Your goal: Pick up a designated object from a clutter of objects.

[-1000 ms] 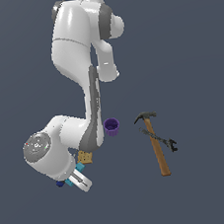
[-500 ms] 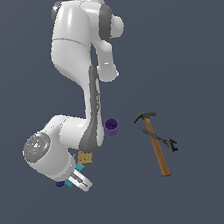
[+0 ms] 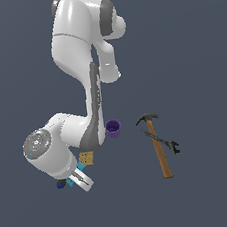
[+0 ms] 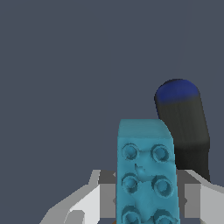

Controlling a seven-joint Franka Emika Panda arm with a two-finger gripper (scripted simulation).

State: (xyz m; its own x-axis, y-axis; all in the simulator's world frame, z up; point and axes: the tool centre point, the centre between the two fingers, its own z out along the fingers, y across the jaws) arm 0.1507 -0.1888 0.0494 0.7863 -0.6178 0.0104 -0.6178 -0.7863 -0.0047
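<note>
The designated object, a teal-blue studded brick [image 4: 146, 175], fills the space between my gripper's [image 4: 146, 199] two fingers, whose grey pads [image 4: 107, 192] press against its long sides. In the exterior view my gripper [image 3: 77, 176] is low at the exterior view's left, under the wrist, and only slivers of the brick [image 3: 81, 165] show beside it. The black screwdriver handle with a blue end [image 4: 183, 124] lies close beside the brick; its blue tip [image 3: 60, 185] peeks out by the gripper. The tan square tile [image 3: 87, 158] sits just behind the fingers.
A purple cup [image 3: 113, 128] stands near the arm's elbow. Toward the exterior view's right lies a wooden-handled hammer [image 3: 159, 150] with a black wrench [image 3: 168, 144] across its handle. The arm's own links hide the ground behind the gripper.
</note>
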